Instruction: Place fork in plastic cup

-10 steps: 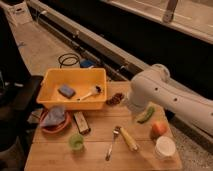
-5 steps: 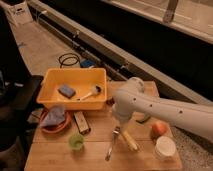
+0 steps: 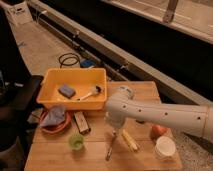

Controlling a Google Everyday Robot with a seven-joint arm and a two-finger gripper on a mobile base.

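Note:
The fork (image 3: pixel 110 148) lies flat on the wooden table (image 3: pixel 55 157), near the front edge and just left of a yellow cob (image 3: pixel 130 141). The light-green plastic cup (image 3: pixel 76 141) stands upright to the fork's left, a short gap away. My white arm reaches in from the right, and the gripper (image 3: pixel 115 131) hangs below its rounded end, right above the fork's far end. The arm hides most of the gripper.
A yellow bin (image 3: pixel 52 80) at the back left holds a blue sponge (image 3: pixel 66 91) and a white-handled brush (image 3: pixel 90 93). An orange-red plate (image 3: pixel 46 129) with a grey cloth sits at the left, a dark-edged tan block (image 3: pixel 81 122) beside it. An orange fruit (image 3: pixel 159 131) and a white cup (image 3: pixel 165 147) are at the right.
My arm has swung left and down from the table's right side, and its end now sits over the fork. The objects on the table have not moved.

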